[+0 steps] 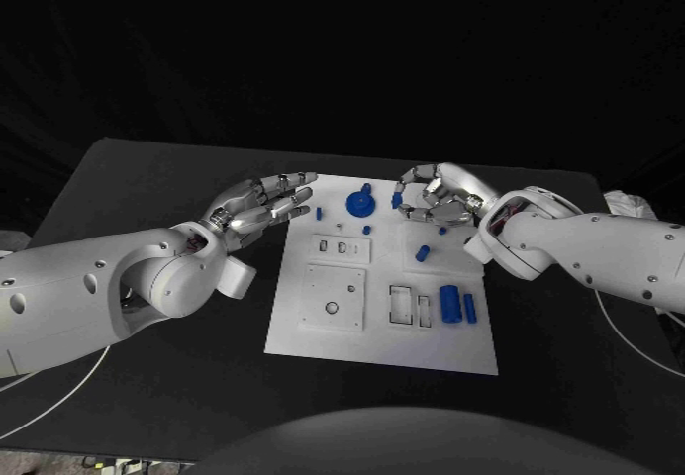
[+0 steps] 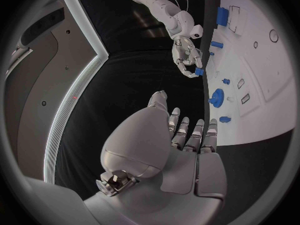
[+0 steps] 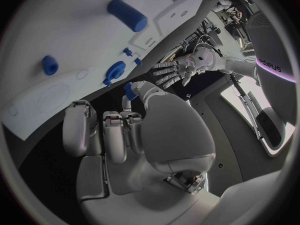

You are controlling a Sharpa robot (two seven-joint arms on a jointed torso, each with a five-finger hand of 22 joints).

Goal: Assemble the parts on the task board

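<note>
Above the task board's (image 1: pixel 383 327) far edge — my right hand (image 1: pixel 439 195) pinches a small blue part (image 2: pixel 199 71), my left hand (image 1: pixel 262 206) spread empty — seating it looks next, needing alignment over its socket.

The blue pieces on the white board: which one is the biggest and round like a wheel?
The blue gear at the board's far edge, between both hands. It is wide with teeth; the others are small pegs or cylinders.

Two glossy white arms — dark screws, thin cables — silver many-fingered left hand (image 1: pixel 264 205), right hand (image 1: pixel 440 194).

Lighting: dim surround, flat white rectangular task board (image 1: pixel 383 327) brightly lit from overhead, faint shadows; wrist views sharp centrally, fisheye-bent toward rims, dark vignette all round.
</note>
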